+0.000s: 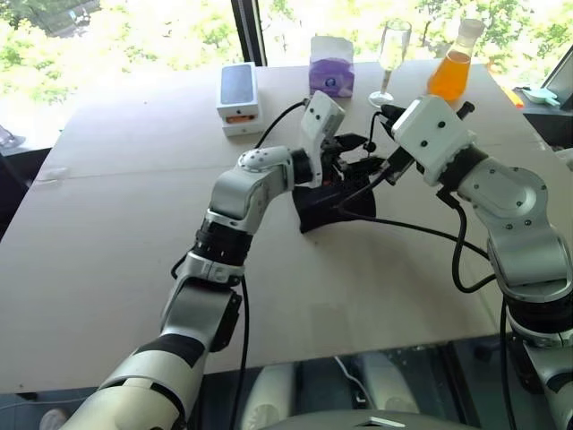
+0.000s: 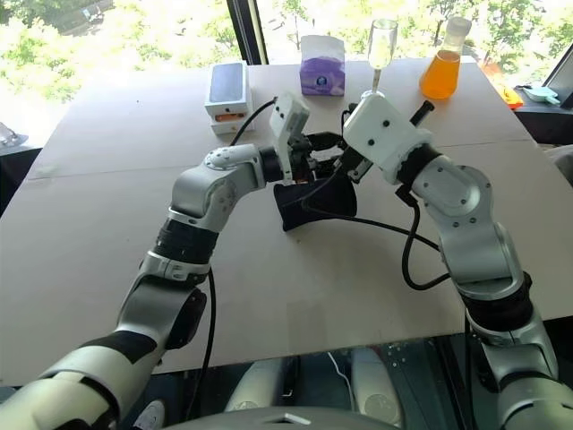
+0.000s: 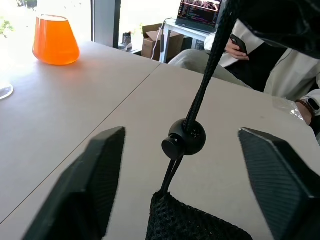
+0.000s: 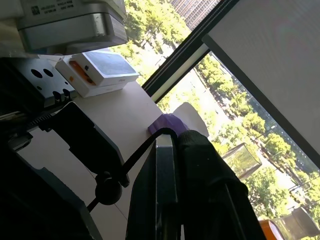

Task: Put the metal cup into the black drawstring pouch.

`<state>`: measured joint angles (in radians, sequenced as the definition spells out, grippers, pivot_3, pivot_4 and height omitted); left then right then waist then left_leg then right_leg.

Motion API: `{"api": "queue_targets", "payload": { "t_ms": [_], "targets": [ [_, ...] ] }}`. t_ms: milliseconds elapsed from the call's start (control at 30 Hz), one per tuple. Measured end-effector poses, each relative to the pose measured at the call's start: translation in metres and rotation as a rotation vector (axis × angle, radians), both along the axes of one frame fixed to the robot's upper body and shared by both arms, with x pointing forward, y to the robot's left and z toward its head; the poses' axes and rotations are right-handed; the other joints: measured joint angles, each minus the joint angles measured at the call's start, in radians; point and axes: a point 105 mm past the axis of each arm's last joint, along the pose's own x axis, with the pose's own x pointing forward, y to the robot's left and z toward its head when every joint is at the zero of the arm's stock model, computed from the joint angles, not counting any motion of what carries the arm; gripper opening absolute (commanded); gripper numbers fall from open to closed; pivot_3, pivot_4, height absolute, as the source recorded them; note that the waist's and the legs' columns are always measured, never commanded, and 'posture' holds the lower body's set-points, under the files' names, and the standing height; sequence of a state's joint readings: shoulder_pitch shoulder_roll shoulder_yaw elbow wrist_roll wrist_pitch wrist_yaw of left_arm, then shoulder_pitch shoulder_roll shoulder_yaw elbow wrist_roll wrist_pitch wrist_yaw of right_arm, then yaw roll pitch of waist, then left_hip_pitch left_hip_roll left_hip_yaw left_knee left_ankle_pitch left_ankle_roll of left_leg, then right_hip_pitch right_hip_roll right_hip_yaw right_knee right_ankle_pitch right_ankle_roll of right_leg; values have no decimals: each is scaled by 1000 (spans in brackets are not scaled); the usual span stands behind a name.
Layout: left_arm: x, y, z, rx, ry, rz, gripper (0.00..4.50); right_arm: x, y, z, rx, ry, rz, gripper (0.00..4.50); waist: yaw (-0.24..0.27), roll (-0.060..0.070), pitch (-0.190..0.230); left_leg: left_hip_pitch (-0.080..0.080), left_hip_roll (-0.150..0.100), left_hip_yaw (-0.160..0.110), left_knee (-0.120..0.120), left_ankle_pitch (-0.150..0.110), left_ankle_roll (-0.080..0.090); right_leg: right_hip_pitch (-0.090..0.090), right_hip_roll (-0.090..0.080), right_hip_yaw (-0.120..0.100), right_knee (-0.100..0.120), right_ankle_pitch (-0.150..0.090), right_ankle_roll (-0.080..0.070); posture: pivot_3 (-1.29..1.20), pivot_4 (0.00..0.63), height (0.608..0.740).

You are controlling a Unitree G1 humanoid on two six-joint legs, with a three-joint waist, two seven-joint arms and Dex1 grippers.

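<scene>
The left end effector (image 3: 180,195) is seen with its fingers (image 3: 90,185) spread apart either side of the cord and round toggle (image 3: 184,140). The black drawstring pouch (image 1: 336,204) is held up off the desk (image 1: 134,224) between both arms (its mouth uppermost). The right end effector (image 4: 175,165) is clamped together, apparently on the pouch cord.

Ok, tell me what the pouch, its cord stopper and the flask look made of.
Black drawstring pouch: soft woven mesh fabric, matte, with visible open weave. Cord stopper: probably hard plastic, smooth with a slight sheen. Flask of orange liquid: clear glass or plastic; I can't tell which.
</scene>
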<state>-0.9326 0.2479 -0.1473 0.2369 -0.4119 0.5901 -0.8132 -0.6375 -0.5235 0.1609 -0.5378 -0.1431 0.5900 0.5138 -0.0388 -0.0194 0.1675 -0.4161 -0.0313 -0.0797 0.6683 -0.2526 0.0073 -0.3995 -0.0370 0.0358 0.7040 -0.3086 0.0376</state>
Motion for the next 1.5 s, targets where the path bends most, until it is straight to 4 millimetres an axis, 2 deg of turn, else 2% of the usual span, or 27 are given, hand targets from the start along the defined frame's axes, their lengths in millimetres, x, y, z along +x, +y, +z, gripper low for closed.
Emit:
{"api": "queue_targets", "payload": {
  "t_ms": [33, 133, 167, 667, 867, 1000, 1167, 1267, 1367, 1433, 1467, 1500],
  "targets": [
    [0, 0, 0, -1, 2, -2, 1847, 0, 0, 0, 0, -1, 0, 0, 0, 0, 0, 0, 0, 0, 0, 0, 0, 0, 0, 0, 0, 0, 0, 0, 150, 740],
    [-1, -1, -1, -3, 6, -11, 430, -1, 1, 1, 1, -2, 2, 0, 0, 0, 0, 0, 0, 0, 0, 0, 0, 0, 0, 0, 0, 0, 0, 0, 150, 740],
    [-1, -1, -1, -4, 6, -12, 184, -1, 1, 0, 3, 1, -1, 0, 0, 0, 0, 0, 0, 0, 0, 0, 0, 0, 0, 0, 0, 0, 0, 0, 150, 740],
    [-1, 1, -1, 2, 7, -12, 151, 1, -4, 2, 12, -4, -27, 0, 0, 0, 0, 0, 0, 0, 0, 0, 0, 0, 0, 0, 0, 0, 0, 0, 150, 740],
    [-2, 13, -22, 51, 47, 1, 151, 6, -17, 6, 27, -15, -82, 0, -1, 0, 0, 0, 0, 0, 0, 0, 0, 0, 0, 0, 1, 0, 0, 0, 150, 740],
    [-7, 25, -37, 97, 84, 4, 151, 21, -44, 11, 56, -18, -197, 0, 0, 0, 0, 0, 0, 0, 1, 0, 0, 0, 0, 1, 2, 0, 0, 0, 150, 740],
    [-16, 27, -32, 118, 69, -24, 151, 35, -74, 7, 60, 10, -308, 0, 2, 0, 0, 0, 0, 1, 1, 0, 0, 0, 0, 2, 2, 0, 0, 0, 150, 740],
    [-22, 30, -32, 138, 74, -36, 151, 44, -103, 7, 65, 23, -393, 0, 1, 0, 0, 0, 0, 1, 1, 0, 0, 0, 0, 2, 2, 0, 0, 0, 150, 740],
    [-27, 30, -36, 166, 78, -54, 151, 49, -110, 1, 77, 49, -402, 0, -3, 0, 0, 1, 0, 3, 1, 0, 0, 0, 0, 3, 4, 0, 0, 0, 150, 740],
    [-31, 36, -51, 227, 109, -57, 49, 53, -134, 2, 116, 49, -480, 0, -2, 1, 0, 2, 0, 3, 1, 0, 0, -1, 0, 4, 5, 0, 0, 0, 150, 740],
    [-31, 46, -66, 267, 152, -30, 49, 50, -158, 4, 131, 36, -556, 0, 1, 1, 0, 2, 0, 4, 1, 0, 0, -1, 0, 4, 5, 0, 0, 0, 150, 740],
    [-31, 56, -77, 292, 187, -3, 49, 47, -174, 5, 141, 31, -607, 0, 2, 1, 0, 1, 0, 3, 1, 0, 0, -1, 0, 5, 5, 0, 0, 0, 150, 740]
  ]
}}
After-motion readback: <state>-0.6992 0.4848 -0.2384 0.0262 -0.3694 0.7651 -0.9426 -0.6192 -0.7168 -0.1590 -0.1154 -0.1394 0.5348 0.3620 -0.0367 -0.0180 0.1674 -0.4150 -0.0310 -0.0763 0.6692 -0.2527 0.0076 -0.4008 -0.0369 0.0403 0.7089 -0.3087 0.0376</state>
